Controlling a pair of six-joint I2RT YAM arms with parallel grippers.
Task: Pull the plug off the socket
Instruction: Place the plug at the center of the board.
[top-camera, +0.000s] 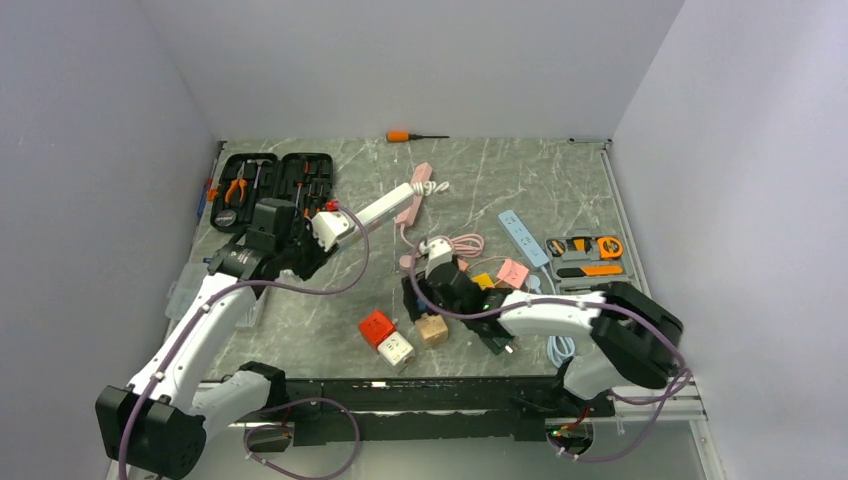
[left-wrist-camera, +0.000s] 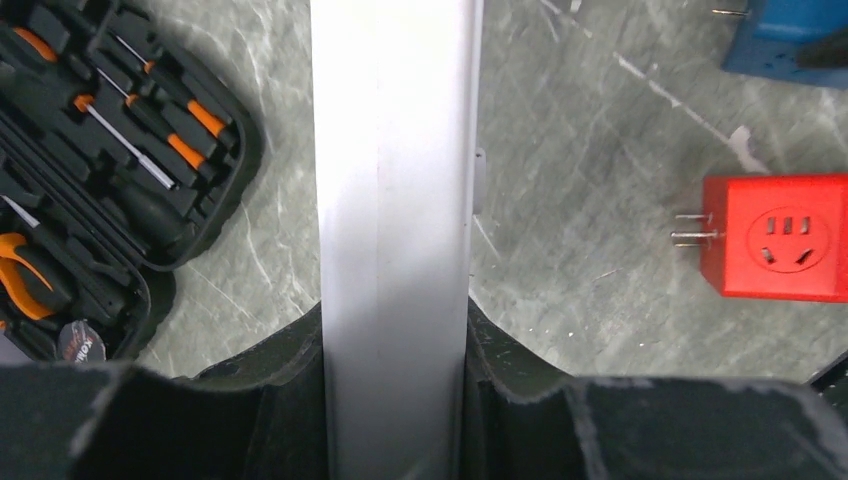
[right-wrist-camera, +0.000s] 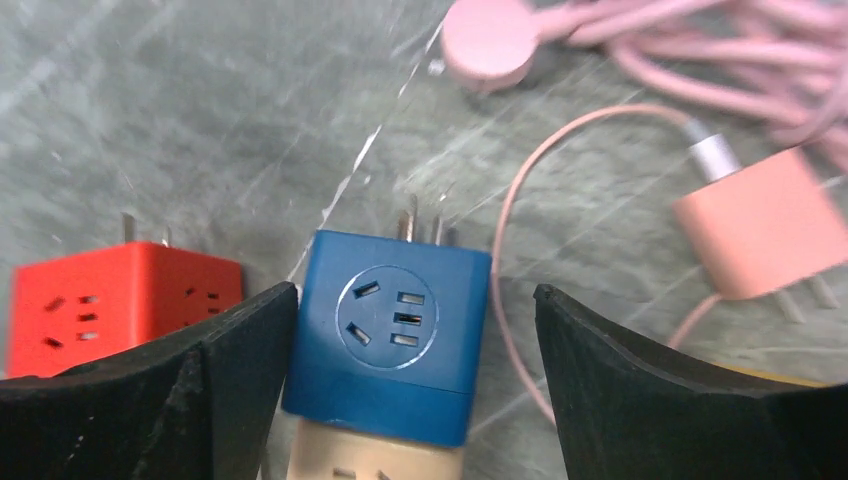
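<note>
Far left, the open black plastic tool case (top-camera: 272, 183) lies on the grey marbled table (top-camera: 520, 180), orange-handled drivers in their slots. Just right of it, the left tool (top-camera: 305, 243) is clamped on the long white plastic power strip (top-camera: 375, 210), gripping it at its near end. From overhead the strip slants up and right toward the pink power strip (top-camera: 409, 208). Only the left wrist view shows the grip itself, with both black fingers (left-wrist-camera: 270, 400) pressed against the strip's sides. That view also picks up the red cube socket adapter (left-wrist-camera: 775, 240) on the table to the strip's right, its metal prongs pointing left.

Centre now: the right tool (top-camera: 440, 272) hangs low over a cluster of cubes, and the overhead view hides what lies beneath it. The right wrist view shows it: the blue cube socket adapter (right-wrist-camera: 385, 340) sits between the jaws, which stand apart. The left finger (right-wrist-camera: 240, 350) is just beside the cube's edge, with a clear gap on the other side. The cube's prongs point away from the camera. A beige block (right-wrist-camera: 365, 465) butts against its near face; whether the two are plugged together, I cannot tell. The red cube sits just left of the left finger. To the right lie a pink charger brick (right-wrist-camera: 765, 230) and a looping pink cable (right-wrist-camera: 600, 150).

Far right, seen from overhead only, are a pale blue power strip (top-camera: 522, 235) and a tray of orange-and-black tools.
</note>
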